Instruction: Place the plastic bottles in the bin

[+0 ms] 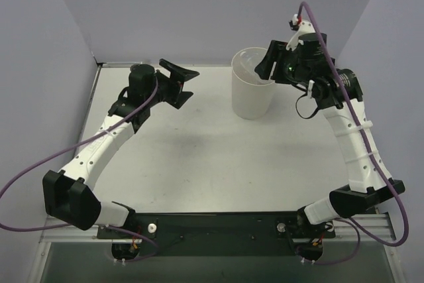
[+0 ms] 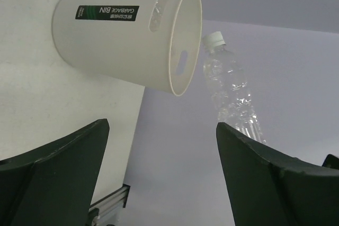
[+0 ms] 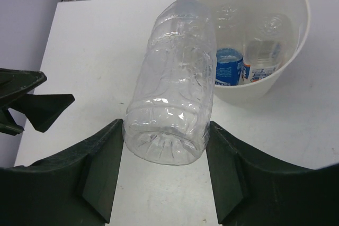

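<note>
The dark fingers (image 3: 100,178) of the right gripper (image 3: 165,130) are clamped on both sides of a clear unlabelled plastic bottle (image 3: 175,93), near its base, and hold it off the flat white table (image 1: 199,157). The tall off-white round plastic bin (image 1: 252,101) stands upright on the far right part of that table, with a black label (image 2: 107,12) reading GARBAGE BIN on its wall. The left gripper (image 2: 161,125) hangs above the far left part of the table, well apart from the bin and facing it, its fingers spread wide with nothing between them. The held bottle's neck end lies just beside the bin's rim. Inside the bin, side by side at the bottom, are a clear plastic bottle with a blue label (image 3: 229,67) and a clear plastic bottle with a white, red and blue label (image 3: 263,56). The held bottle wears a small white cap (image 2: 214,38).
</note>
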Robot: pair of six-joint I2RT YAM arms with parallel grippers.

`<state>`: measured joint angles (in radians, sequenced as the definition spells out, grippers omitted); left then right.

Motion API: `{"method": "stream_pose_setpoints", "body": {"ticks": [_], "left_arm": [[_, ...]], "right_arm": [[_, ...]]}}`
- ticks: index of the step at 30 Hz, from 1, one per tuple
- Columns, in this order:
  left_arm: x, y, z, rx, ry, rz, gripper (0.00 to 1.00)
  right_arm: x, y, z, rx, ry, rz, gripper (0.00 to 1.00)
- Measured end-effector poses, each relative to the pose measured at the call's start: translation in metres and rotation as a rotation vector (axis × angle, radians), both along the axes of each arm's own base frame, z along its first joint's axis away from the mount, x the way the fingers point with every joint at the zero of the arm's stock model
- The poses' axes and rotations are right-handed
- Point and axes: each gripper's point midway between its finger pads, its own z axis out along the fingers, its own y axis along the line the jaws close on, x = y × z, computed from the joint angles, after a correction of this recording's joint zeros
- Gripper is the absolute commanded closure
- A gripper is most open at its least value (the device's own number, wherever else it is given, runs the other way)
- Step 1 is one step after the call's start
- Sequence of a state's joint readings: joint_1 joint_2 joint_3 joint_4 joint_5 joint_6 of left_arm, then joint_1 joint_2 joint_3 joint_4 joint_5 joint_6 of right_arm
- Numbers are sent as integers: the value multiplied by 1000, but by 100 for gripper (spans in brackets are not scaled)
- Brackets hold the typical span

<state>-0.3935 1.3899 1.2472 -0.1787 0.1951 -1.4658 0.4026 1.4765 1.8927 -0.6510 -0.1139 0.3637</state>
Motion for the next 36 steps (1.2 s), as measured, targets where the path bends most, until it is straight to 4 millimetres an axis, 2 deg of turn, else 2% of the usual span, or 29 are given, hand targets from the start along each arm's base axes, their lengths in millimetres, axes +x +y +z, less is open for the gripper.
{"method": "stream_pose_setpoints", "body": {"ticks": [7, 11, 14, 19, 23, 25, 26, 27, 29, 30, 31, 36], "left_arm": [[-13, 9, -6, 175, -38, -56, 7], [-13, 12, -4, 279, -68, -81, 7], [-15, 13, -3, 325, -87, -95, 7], [-19, 18, -14, 376, -66, -104, 7], [-20, 19, -18, 396, -59, -108, 7], [-21, 19, -19, 402, -57, -109, 7], [-21, 19, -20, 404, -55, -109, 7], [-21, 19, -20, 405, -55, -109, 7], [-21, 19, -20, 407, -55, -109, 6], [-22, 19, -21, 408, -56, -109, 6], [-22, 19, -21, 409, -56, -109, 6], [-22, 18, -22, 414, -57, -110, 6]], "right_arm": [[-8, -24, 21, 104, 17, -69, 59], [3, -44, 23, 167, 87, -140, 57], [13, -49, 7, 208, 173, -176, 56], [25, -46, -29, 280, 347, -197, 56], [26, -48, -39, 335, 422, -206, 56], [25, -50, -41, 360, 443, -213, 47], [24, -51, -41, 371, 452, -215, 40], [24, -52, -41, 381, 458, -218, 26], [24, -52, -41, 398, 471, -223, 18], [24, -52, -42, 402, 477, -226, 10], [24, -52, -42, 405, 480, -228, 6], [33, -51, -46, 410, 493, -237, 5]]}}
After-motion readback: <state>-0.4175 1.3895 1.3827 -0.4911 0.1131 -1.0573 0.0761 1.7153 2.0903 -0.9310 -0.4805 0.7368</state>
